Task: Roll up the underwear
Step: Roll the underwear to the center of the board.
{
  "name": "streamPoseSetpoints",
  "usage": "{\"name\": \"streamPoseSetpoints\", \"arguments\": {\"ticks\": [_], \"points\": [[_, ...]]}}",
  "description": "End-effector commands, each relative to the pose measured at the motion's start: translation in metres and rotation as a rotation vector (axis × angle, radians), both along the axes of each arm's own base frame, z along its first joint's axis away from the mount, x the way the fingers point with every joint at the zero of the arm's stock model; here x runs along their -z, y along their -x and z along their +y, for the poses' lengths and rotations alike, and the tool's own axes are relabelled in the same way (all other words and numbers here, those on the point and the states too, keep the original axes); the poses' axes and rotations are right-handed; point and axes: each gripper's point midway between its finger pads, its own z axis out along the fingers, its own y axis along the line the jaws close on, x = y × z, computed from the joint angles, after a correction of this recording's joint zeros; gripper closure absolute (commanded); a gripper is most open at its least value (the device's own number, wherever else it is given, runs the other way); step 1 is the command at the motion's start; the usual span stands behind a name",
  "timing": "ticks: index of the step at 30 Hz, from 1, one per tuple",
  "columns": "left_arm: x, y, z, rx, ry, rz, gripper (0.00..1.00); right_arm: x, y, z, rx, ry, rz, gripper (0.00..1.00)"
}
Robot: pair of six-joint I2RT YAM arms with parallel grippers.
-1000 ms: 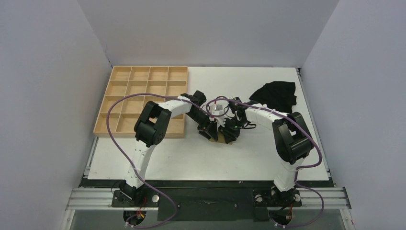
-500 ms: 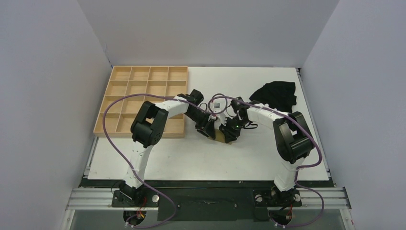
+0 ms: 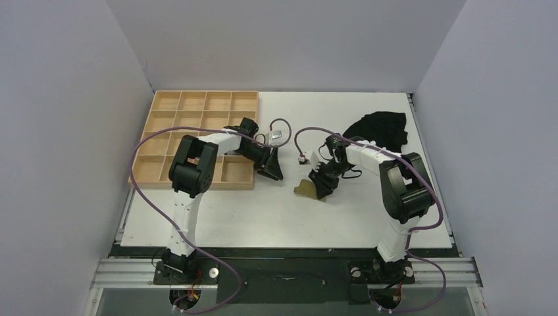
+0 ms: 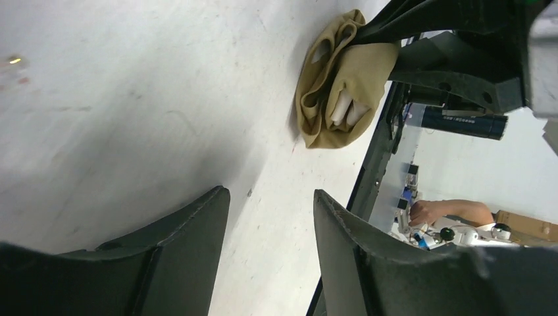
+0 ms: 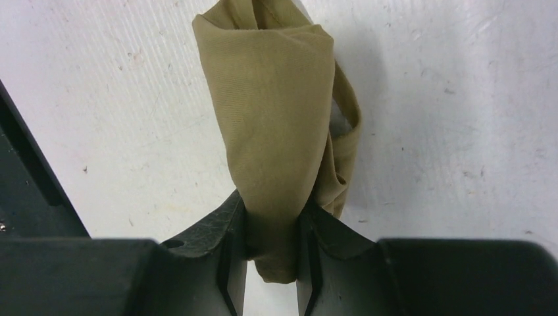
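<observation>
The underwear (image 3: 308,189) is a rolled olive-khaki bundle on the white table near the middle. In the left wrist view (image 4: 339,92) its open end shows cream-white fabric inside. My right gripper (image 3: 322,183) is shut on the roll; in the right wrist view the two fingers pinch the khaki fabric (image 5: 279,125) between them (image 5: 272,220). My left gripper (image 3: 272,172) is open and empty, off to the left of the roll beside the tray's corner; its two dark fingers stand apart over bare table (image 4: 270,197).
A wooden compartment tray (image 3: 172,112) lies at the back left, its near right corner under my left arm. A black garment (image 3: 380,128) lies at the back right. The table's front edge (image 3: 283,245) runs along the bottom.
My left gripper has drawn back left toward the tray. My right gripper still holds the roll, which has shifted slightly.
</observation>
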Motion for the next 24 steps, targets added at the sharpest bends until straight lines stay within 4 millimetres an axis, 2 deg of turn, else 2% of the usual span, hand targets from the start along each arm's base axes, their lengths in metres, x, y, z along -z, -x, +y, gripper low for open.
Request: {"name": "streamPoseSetpoints", "arguments": {"ticks": [1, 7, 15, 19, 24], "points": [[0.026, -0.016, 0.021, -0.023, -0.064, -0.1, 0.49, 0.029, 0.034, -0.043, 0.018, 0.219, 0.15, 1.0], [0.0, -0.017, 0.03, -0.014, -0.015, -0.162, 0.48, 0.026, 0.029, -0.041, 0.033, 0.235, 0.176, 1.0], [-0.037, -0.004, 0.04, -0.004, 0.03, -0.434, 0.47, 0.028, 0.026, -0.035, 0.012, 0.247, 0.296, 1.0], [-0.05, -0.002, 0.036, 0.004, 0.05, -0.567, 0.44, 0.029, 0.024, -0.035, 0.004, 0.246, 0.359, 1.0], [-0.053, 0.01, 0.018, 0.072, 0.039, -0.648, 0.4, 0.031, 0.023, -0.035, 0.004, 0.235, 0.405, 1.0]]}}
